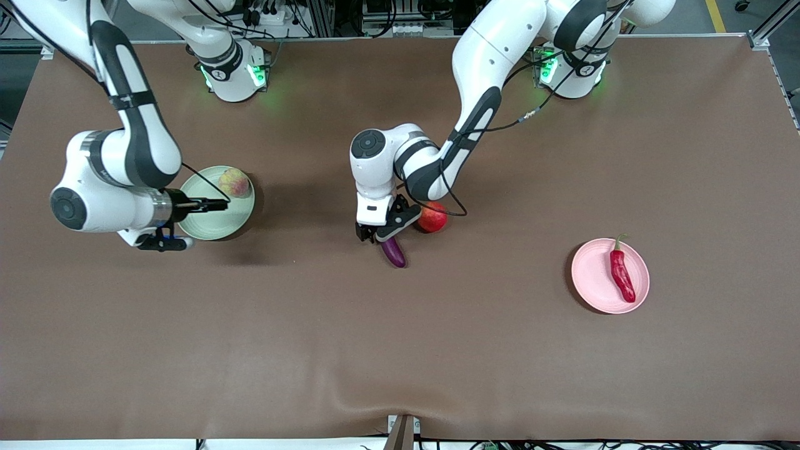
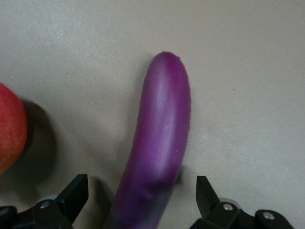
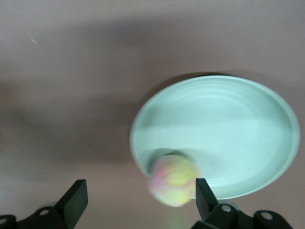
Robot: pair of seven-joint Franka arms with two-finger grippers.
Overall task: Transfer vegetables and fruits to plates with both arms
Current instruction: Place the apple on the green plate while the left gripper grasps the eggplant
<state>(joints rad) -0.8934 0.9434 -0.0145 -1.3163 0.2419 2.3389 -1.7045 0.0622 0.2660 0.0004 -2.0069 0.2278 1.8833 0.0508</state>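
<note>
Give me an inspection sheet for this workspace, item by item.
Surface: brown table cover, wrinkled at the camera edge.
Job's things: peach on green plate; chili on pink plate; eggplant and apple on the cover.
Clutter: nothing seen.
Grippers: left gripper open, straddling the eggplant; right gripper open over the green plate.
Cables: black cable along the left arm.
Surroundings: aluminium frame past the table edge.
</note>
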